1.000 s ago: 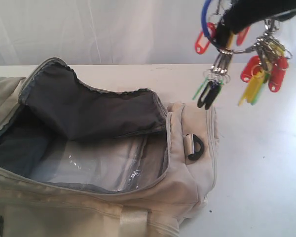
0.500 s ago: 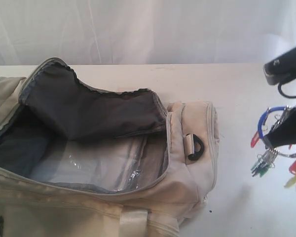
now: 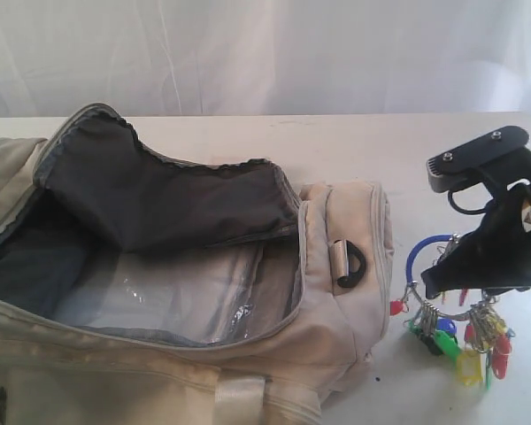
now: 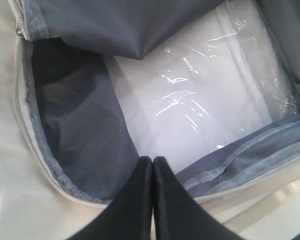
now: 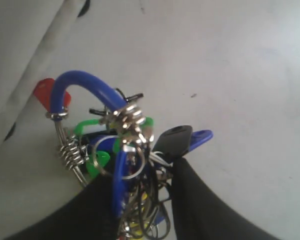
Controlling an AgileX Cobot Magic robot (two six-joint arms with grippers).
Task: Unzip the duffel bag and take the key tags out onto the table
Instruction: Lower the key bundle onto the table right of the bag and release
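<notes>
White table [image 3: 425,155] carries the cream duffel bag [image 3: 341,323], unzipped and gaping. Just beside the bag's end, the key tags [image 3: 451,335] hang straight below the right fingers [image 3: 465,266], which are clamped on the bunch, the lowest tags about touching the table. The left fingers [image 4: 140,200], pressed together and empty, hover over the bag's opening.

A white curtain [image 3: 265,53] hangs in soft vertical folds across the whole background. A crinkled sheet of clear plastic [image 4: 200,100] lies flat, catching bright glints of light.
</notes>
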